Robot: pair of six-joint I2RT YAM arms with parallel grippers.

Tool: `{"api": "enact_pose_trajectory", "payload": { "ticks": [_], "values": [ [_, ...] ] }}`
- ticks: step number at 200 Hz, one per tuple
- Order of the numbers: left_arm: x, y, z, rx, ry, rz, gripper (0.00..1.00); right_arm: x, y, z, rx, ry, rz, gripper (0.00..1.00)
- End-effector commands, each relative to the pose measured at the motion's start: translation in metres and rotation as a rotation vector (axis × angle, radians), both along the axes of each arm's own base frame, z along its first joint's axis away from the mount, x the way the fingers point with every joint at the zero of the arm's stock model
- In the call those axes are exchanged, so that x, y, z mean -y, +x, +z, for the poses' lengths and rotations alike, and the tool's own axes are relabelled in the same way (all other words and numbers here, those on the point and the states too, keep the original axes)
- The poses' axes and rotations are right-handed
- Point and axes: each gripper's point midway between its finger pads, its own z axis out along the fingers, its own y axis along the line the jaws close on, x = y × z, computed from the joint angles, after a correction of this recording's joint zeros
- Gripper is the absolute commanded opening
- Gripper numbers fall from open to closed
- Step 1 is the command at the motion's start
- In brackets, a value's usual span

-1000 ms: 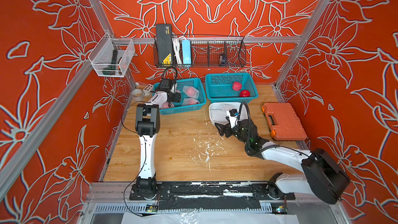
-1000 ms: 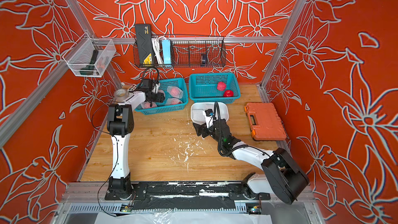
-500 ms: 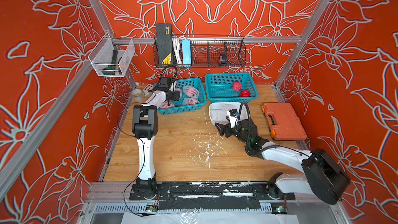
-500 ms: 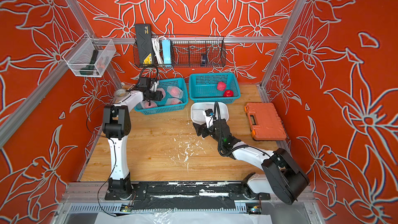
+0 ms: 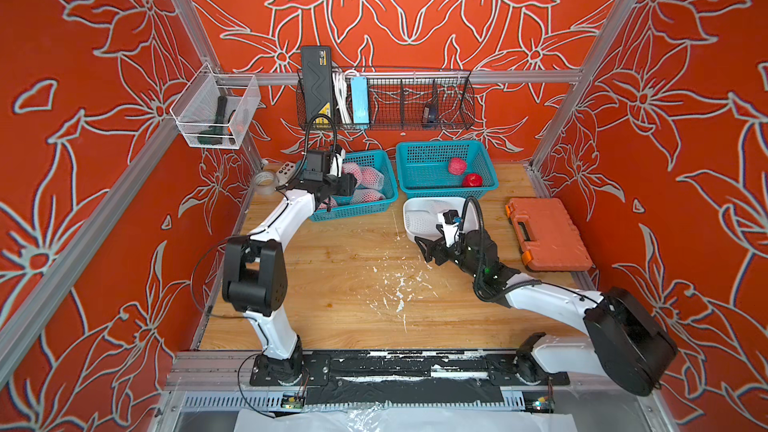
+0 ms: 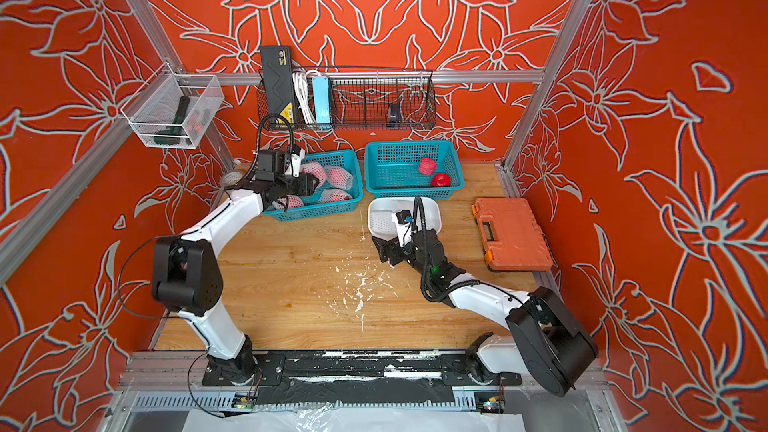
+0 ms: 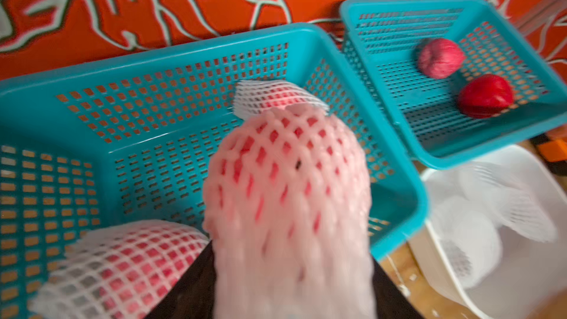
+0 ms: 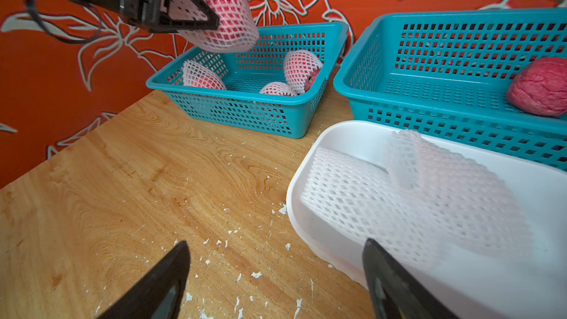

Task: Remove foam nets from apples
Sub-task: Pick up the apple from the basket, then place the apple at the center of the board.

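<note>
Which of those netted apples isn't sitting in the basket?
The netted apple gripped in the left claw, held above the left basket; the other three netted apples lie inside it.

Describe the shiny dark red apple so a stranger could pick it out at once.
Two teal baskets sit by the back wall; take the basket nearer the orange case. It holds two bare apples. Yours is the glossy deep red apple, nearer the front than the dull pink apple.
</note>
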Motion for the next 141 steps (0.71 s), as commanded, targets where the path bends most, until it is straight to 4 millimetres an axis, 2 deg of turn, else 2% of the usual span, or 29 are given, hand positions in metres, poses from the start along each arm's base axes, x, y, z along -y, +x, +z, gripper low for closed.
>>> {"api": "enact_pose_trajectory", "payload": {
  "ticks": [1, 25, 38, 67, 86, 105, 124, 141],
  "values": [
    [0.037, -0.030, 0.003, -0.014, -0.056, -0.043, 0.62, 0.005, -0.003, 0.006, 0.020, 0.011, -0.017, 0.88],
    [0.078, -0.084, -0.026, -0.153, -0.047, -0.170, 0.61, 0.010, -0.005, 0.012, 0.040, 0.014, -0.033, 0.88],
    [0.094, -0.117, -0.044, -0.219, -0.029, -0.244, 0.61, 0.016, -0.005, 0.014, 0.057, 0.007, -0.056, 0.88],
    [0.100, -0.168, -0.070, -0.348, 0.052, -0.342, 0.62, 0.029, -0.005, 0.017, 0.085, -0.004, -0.113, 0.88],
    [0.095, -0.179, -0.084, -0.381, 0.089, -0.357, 0.62, 0.033, -0.005, 0.019, 0.096, -0.003, -0.130, 0.89],
    [0.105, -0.184, -0.089, -0.372, 0.058, -0.397, 0.63, 0.034, -0.005, 0.020, 0.096, -0.003, -0.134, 0.89],
    [0.107, -0.179, -0.090, -0.334, 0.052, -0.383, 0.64, 0.033, -0.004, 0.017, 0.089, -0.005, -0.135, 0.89],
    [0.117, -0.179, -0.095, -0.339, 0.016, -0.411, 0.64, 0.032, -0.002, 0.013, 0.075, -0.008, -0.136, 0.89]
  ]
}}
